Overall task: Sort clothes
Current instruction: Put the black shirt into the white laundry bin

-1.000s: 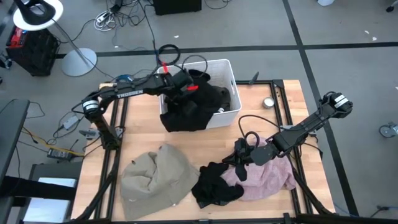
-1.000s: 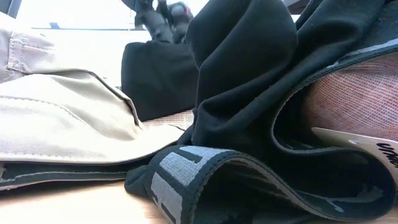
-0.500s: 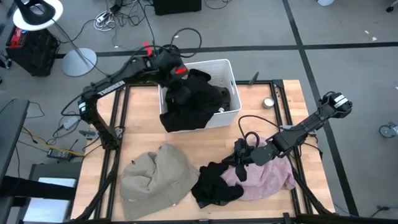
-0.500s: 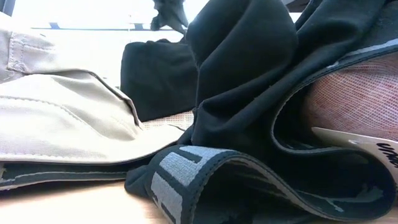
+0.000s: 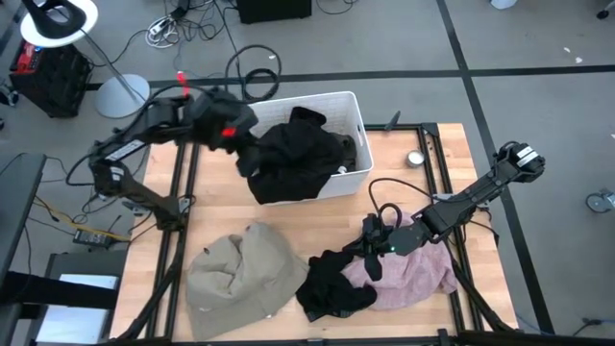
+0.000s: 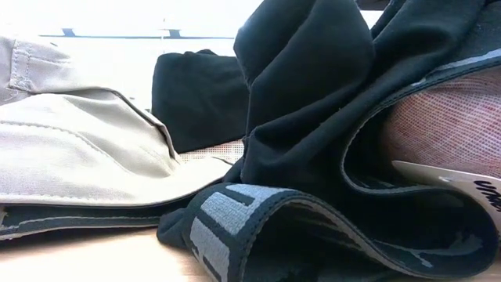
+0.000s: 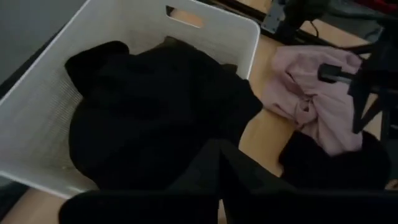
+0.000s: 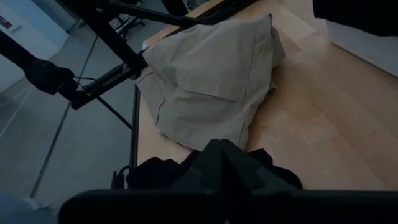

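While the left gripper (image 5: 242,144) hangs at the upper left of the high view, just outside the left wall of the white bin (image 5: 356,111), its fingers are closed together and hold nothing. A black garment (image 5: 303,154) fills the bin and spills over its near wall onto the wooden surface (image 5: 432,159); the left wrist view shows the same garment (image 7: 155,112) heaped inside the bin's perforated walls (image 7: 211,31).

Right gripper (image 5: 373,240) is held up at the lower right of the high view, fingers fully closed, above the edge of the pink garment (image 5: 418,274). Cannot tell whether any fabric is pinched between them. A second black garment (image 5: 332,284) lies crumpled just left of the pink one, touching and partly overlapping it. Low view: this black garment with its grey waistband (image 6: 235,219) fills the centre and right of the frame, pink mesh fabric (image 6: 438,125) showing behind it at the right.

Large beige garment (image 5: 240,274) lies at the lower left of the surface, apart from the bin, its right edge near the second black garment. Right wrist view shows it (image 8: 211,81) bunched on the wood.

Small round object (image 5: 415,159) rests on the surface right of the bin.
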{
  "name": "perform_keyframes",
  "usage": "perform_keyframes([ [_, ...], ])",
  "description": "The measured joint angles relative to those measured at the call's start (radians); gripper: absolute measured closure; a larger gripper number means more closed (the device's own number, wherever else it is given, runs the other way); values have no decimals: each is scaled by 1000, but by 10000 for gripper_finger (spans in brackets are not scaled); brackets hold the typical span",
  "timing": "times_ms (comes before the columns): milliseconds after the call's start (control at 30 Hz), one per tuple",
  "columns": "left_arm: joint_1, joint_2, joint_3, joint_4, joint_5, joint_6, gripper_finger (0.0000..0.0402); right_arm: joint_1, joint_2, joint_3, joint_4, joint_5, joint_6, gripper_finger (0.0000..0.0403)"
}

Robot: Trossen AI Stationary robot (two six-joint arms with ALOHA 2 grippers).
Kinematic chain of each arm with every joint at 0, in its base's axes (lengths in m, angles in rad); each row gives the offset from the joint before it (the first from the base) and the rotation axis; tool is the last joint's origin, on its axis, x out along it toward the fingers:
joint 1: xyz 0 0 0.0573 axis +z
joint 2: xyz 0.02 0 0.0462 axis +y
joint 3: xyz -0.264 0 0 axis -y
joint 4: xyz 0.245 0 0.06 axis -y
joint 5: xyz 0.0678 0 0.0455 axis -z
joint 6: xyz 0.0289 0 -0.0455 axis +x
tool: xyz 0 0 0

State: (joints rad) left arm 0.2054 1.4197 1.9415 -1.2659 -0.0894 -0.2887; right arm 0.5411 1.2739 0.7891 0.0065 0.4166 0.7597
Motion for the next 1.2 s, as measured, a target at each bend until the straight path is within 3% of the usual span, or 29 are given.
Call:
perform_keyframes([
  [200,-131,-54,-19,-72,-155,-61,400,0,0,0,0,0,-3,402],
  [400,-251,-176,-249,2,-253,-180,400,0,0,0,1,0,-4,402],
  [767,-354,-475,-837,277,-280,-479,401,0,0,0,8,0,-4,403],
  [967,-364,-575,-1037,359,-279,-521,401,0,0,0,9,0,-3,403],
  [1200,-363,-576,-1195,498,-251,-514,396,-2,0,0,8,0,-1,403],
])
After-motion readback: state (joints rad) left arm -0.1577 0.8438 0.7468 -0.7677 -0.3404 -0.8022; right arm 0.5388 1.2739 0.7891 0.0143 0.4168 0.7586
